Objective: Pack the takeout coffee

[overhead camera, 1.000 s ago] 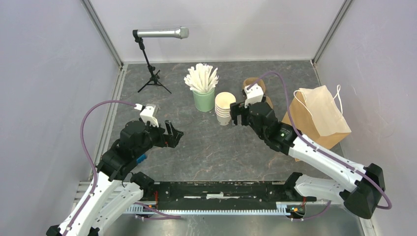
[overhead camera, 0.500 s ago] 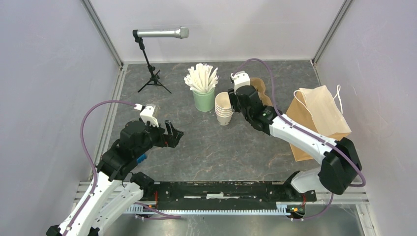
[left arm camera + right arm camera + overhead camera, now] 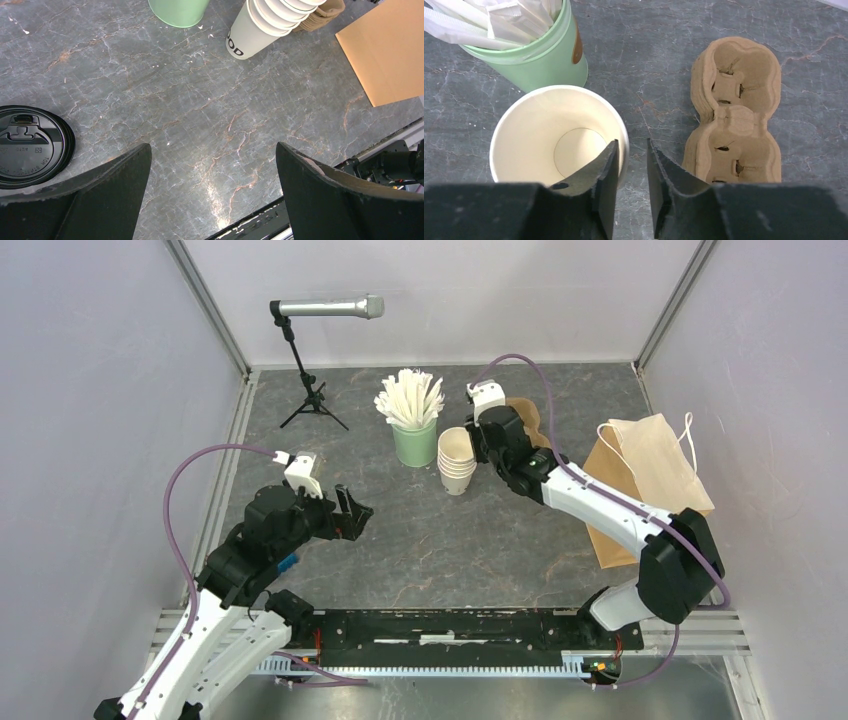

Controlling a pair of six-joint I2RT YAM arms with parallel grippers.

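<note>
Left gripper [image 3: 212, 150] wide open, holding nothing — black cup [image 3: 30, 145] lids on the table [image 3: 225, 100], below and to one side of its jaws

Grey marbled tabletop [image 3: 420, 540]; pale walls [image 3: 450, 290] (seemingly lavender) enclose it.

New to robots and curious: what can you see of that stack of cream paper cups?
The stack of cream paper cups stands upright and lidless on the grey table, several nested, dark lettering on the lowest one. The top one is empty. It stands between a mint-green cup and a brown pulp carrier. The right gripper straddles its top rim, one finger inside, one outside; a firm pinch is unclear.
</note>
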